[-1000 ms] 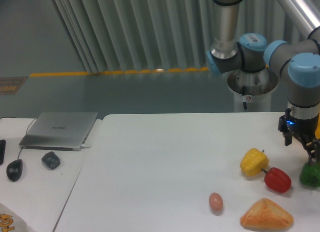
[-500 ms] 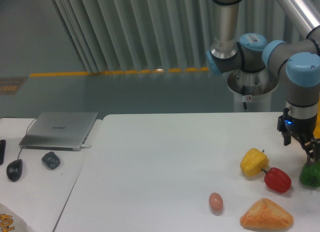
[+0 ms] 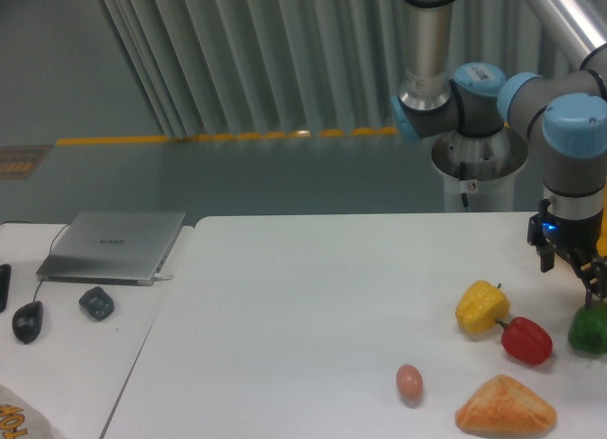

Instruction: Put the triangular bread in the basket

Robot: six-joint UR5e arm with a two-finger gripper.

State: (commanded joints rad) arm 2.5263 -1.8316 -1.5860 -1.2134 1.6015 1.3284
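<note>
My tool (image 3: 590,280) hangs at the surface's right edge, its opening unreadable; the triangular bread (image 3: 505,408) lies nearer the front edge, long axis running left-right.

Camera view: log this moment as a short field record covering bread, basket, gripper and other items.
bread: triangular bread on the table, near the front right, untouched
basket: only a yellow sliver at the right edge, partly hidden
gripper: gripper above the green pepper, opening unclear
nearby items: yellow pepper, red pepper, egg
side table: laptop, mouse
task status: not started
</note>
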